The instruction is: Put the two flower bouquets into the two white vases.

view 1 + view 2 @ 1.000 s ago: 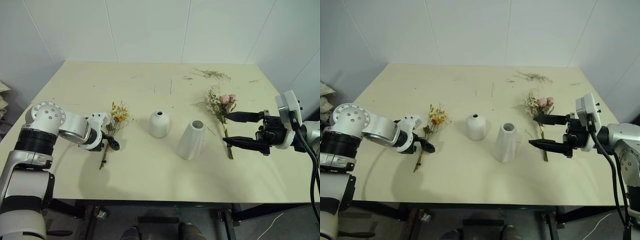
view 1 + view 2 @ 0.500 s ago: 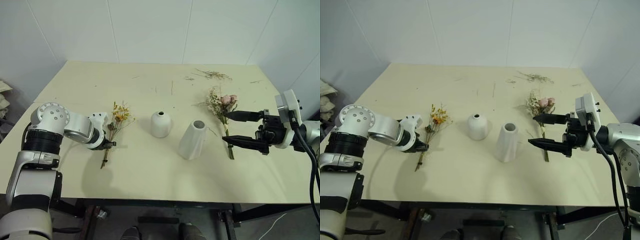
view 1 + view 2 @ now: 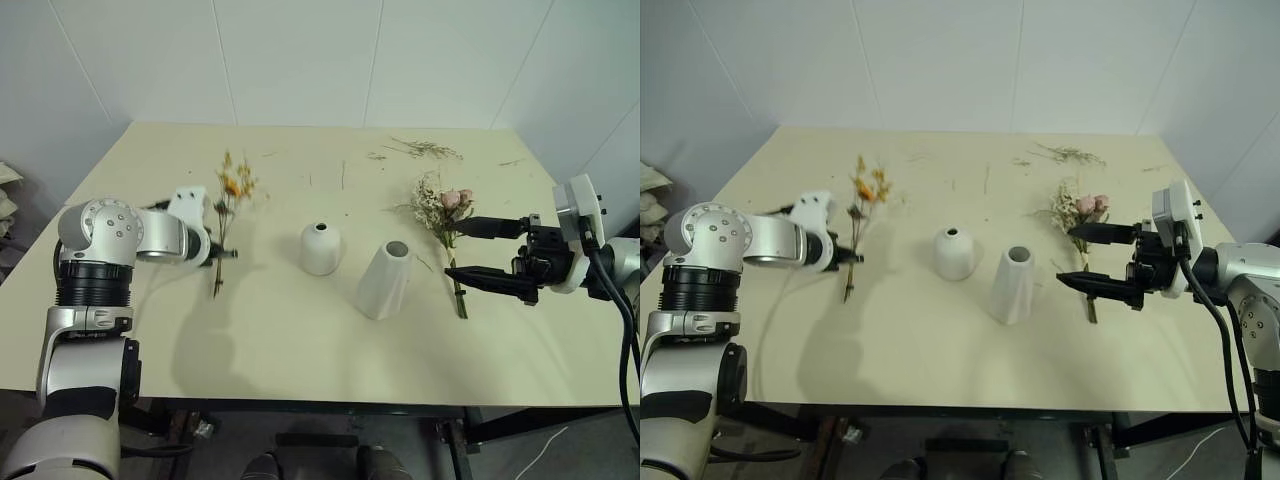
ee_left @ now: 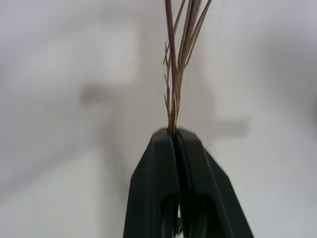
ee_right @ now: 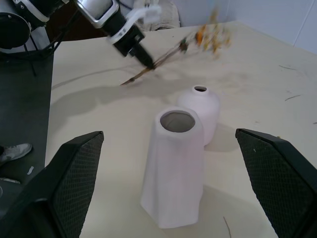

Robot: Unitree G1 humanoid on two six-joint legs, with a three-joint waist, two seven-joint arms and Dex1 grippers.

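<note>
Left eye view: the left gripper (image 3: 214,254) is clamped on the brown stems of the yellow sprig (image 3: 226,215), which looks lifted off the table (image 3: 300,340), blossoms toward 12 o'clock and stem ends toward 6; the left wrist view confirms the stems pinched between the closed fingers (image 4: 158,188). From the round vase (image 3: 320,248), the sprig sits at about 9 o'clock, well apart; the cone vase (image 3: 384,279) stands just beside the round one at about 4 o'clock. Both vases are upright with empty mouths, as the right wrist view shows; so neither bouquet is placed yet. The rose bunch (image 3: 443,215) lies flat on the table at about 3 o'clock from the cone vase, its heads toward 12 and its stem running down toward 6; the right gripper (image 3: 465,249) hangs with its two fingers spread wide well above the table, one tip by the heads and the other over the stem, holding nothing. Loose twigs (image 3: 425,149) lie near the far edge at 12 o'clock.

My reading: the first pick is made, nothing more; left to do are carrying the sprig over a vase mouth, probably the narrow round one, and lowering it stem-first; then grasping the rose bunch and setting it in the other vase.
</note>
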